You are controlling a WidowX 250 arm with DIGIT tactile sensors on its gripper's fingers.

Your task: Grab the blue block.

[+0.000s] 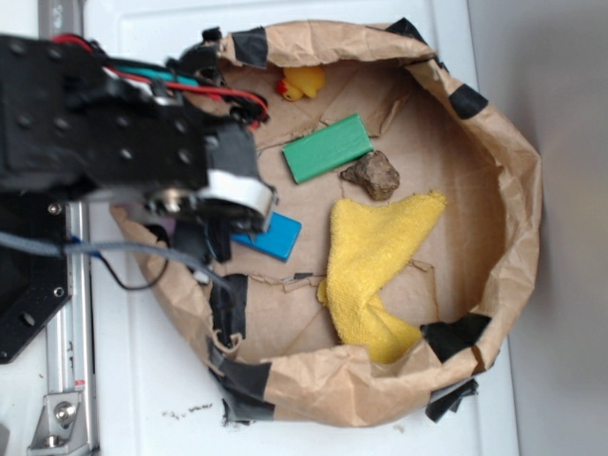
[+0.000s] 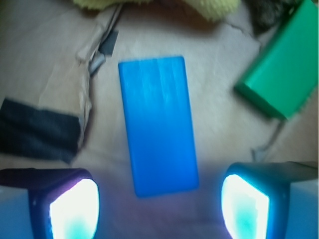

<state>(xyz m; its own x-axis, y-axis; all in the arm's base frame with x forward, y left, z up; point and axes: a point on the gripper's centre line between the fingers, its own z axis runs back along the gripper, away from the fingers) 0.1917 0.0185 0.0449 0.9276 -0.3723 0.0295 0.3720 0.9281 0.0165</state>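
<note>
My pincer [image 2: 159, 204] hangs jaws apart, straddling the near end of the flat bright-blue rectangular block [image 2: 157, 124], lined up for closing; green rectangular block [image 2: 281, 74] at two o'clock.

Inventory within the paper-walled enclosure [image 1: 513, 190] — one blue block [image 2: 157, 124], one green block [image 1: 327, 148], one brown rock [image 1: 371, 175], one yellow cloth [image 1: 375, 275] and one yellow rubber duck [image 1: 302, 83]. Blocks total two; soft items one. One gripper [image 2: 159, 204] is present — two fingers [image 2: 75, 209] visible in the wrist view.
</note>
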